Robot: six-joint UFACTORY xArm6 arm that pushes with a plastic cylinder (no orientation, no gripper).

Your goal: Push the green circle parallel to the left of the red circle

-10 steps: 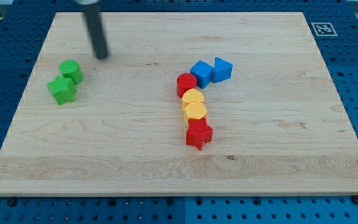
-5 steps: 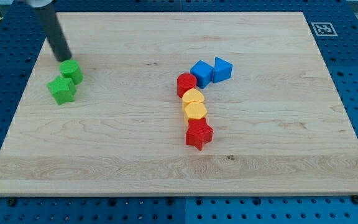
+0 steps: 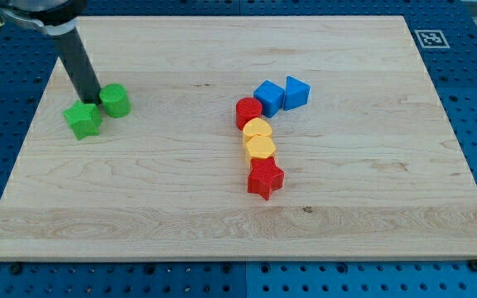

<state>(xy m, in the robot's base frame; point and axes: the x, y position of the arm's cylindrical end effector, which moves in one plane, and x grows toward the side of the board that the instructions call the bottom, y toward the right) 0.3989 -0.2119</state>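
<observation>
The green circle (image 3: 116,101) lies on the wooden board (image 3: 346,182) at the view's left. My tip (image 3: 90,100) stands right at its left side, touching or nearly touching it. A green star-shaped block (image 3: 83,120) sits just below my tip. The red circle (image 3: 248,111) lies near the board's middle, well to the right of the green circle and a little lower in the view.
Two blue blocks (image 3: 268,96) (image 3: 296,92) sit up and right of the red circle. Two yellow blocks (image 3: 257,128) (image 3: 261,148) and a red star (image 3: 265,178) run in a line below it. A marker tag (image 3: 430,37) is at the board's top right corner.
My tip moved left and then down to the green circle's left side. The green circle slid a short way right, away from the green star.
</observation>
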